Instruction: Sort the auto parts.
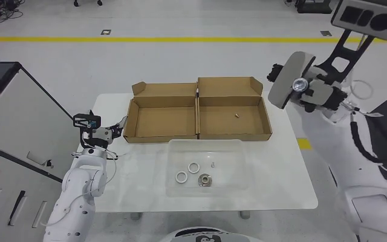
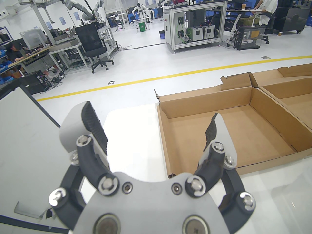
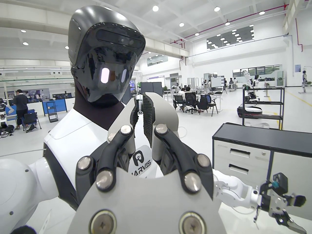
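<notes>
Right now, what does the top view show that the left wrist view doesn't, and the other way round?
Top view alone: the clear tray holding two white rings, a metal hub and a small screw, plus a small part in the right box. Left wrist view alone: the ribbed pads of the open left gripper, and an office chair behind. Both: the left box and the white table.

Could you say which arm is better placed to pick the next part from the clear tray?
Left. The left claw is open and low over the table; the right claw is raised, shut on a small metal part.
</notes>
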You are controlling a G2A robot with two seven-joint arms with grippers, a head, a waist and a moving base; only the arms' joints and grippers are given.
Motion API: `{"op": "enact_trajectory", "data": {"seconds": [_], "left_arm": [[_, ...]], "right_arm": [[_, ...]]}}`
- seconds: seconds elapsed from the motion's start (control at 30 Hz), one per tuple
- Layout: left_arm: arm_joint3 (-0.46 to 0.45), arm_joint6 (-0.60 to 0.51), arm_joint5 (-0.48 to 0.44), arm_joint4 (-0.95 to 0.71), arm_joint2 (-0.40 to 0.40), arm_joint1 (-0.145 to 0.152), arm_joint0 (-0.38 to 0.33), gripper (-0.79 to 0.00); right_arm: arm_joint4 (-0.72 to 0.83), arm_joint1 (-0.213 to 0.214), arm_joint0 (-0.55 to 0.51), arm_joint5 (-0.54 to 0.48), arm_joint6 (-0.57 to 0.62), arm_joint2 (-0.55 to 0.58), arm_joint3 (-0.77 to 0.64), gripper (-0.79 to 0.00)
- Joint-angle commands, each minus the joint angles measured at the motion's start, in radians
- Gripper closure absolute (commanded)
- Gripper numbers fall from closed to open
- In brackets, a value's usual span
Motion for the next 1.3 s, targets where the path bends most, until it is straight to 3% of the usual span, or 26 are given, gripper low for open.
{"op": "enact_trajectory", "data": {"seconds": [0.0, 0.83, 1.07, 1.27], "left_arm": [[0.0, 0.0, 0.0, 0.0, 0.0, 0.0, 0.0, -0.785], [0.0, 0.0, 0.0, 0.0, 0.0, 0.0, 0.0, -0.785], [0.0, 0.0, 0.0, 0.0, 0.0, 0.0, 0.0, -0.785], [0.0, 0.0, 0.0, 0.0, 0.0, 0.0, 0.0, -0.785]], "right_arm": [[0.018, -0.003, -0.001, 0.001, 0.016, 0.001, -0.003, 0.0], [0.015, -0.003, -0.003, 0.006, 0.011, 0.002, -0.003, 0.0], [-0.164, 0.027, -0.036, 0.194, 0.069, 0.17, 0.046, 0.0], [-0.38, 0.07, -0.022, 0.4, 0.281, 0.346, 0.082, 0.0]]}}
